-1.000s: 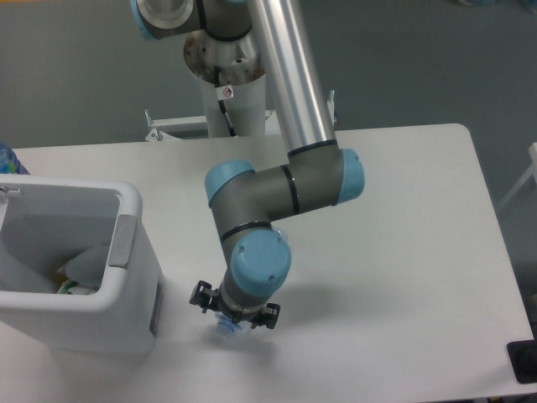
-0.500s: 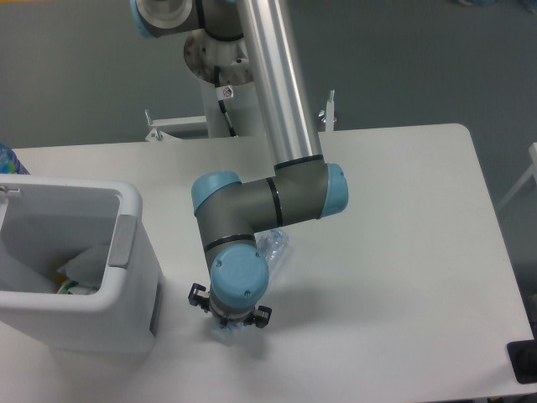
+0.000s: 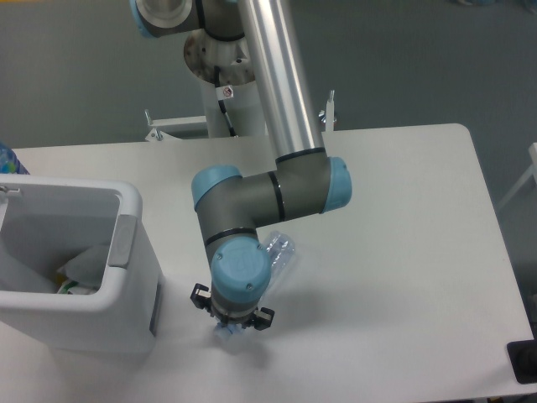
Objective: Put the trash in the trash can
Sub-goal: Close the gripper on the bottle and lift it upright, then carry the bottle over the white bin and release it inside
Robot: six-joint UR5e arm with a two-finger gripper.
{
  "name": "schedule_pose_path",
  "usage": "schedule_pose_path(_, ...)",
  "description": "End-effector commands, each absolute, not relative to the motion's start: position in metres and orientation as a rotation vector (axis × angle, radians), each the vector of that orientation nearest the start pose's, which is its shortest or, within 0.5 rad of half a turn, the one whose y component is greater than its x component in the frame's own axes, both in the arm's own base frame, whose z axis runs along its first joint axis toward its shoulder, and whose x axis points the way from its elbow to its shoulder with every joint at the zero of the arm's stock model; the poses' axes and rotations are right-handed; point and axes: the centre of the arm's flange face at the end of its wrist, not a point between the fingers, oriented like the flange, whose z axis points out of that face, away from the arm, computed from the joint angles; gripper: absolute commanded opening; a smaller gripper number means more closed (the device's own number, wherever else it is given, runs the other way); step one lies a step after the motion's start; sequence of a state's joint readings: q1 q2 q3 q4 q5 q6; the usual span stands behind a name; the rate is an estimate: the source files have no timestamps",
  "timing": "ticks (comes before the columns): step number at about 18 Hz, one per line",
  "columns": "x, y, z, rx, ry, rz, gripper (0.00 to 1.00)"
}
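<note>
One bottle (image 3: 279,253) lies on the desk (image 3: 403,252), partly under the arm. The gripper (image 3: 228,323) points down beside the bin (image 3: 126,252); it is closing.

1 fixed camera, high, angled down, table (image 3: 403,252)

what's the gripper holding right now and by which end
It seems to hold the crushed plastic bottle by its blue-capped end, which shows below the gripper. The fingertips show on both sides of the wrist, but the hold cannot be confirmed.
</note>
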State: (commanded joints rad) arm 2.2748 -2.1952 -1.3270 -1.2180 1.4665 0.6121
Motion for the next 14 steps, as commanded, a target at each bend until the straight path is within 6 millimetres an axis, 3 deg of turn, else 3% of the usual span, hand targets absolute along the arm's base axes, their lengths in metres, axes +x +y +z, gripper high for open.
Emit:
schedule_pose_path(8, -0.395, 0.608, 0.366, -2.793, -0.233, -0.196, 0.28)
schedule_pose_path(14, -0.402, 0.582, 0.462, -2.471, -0.200, -0.271, 0.28)
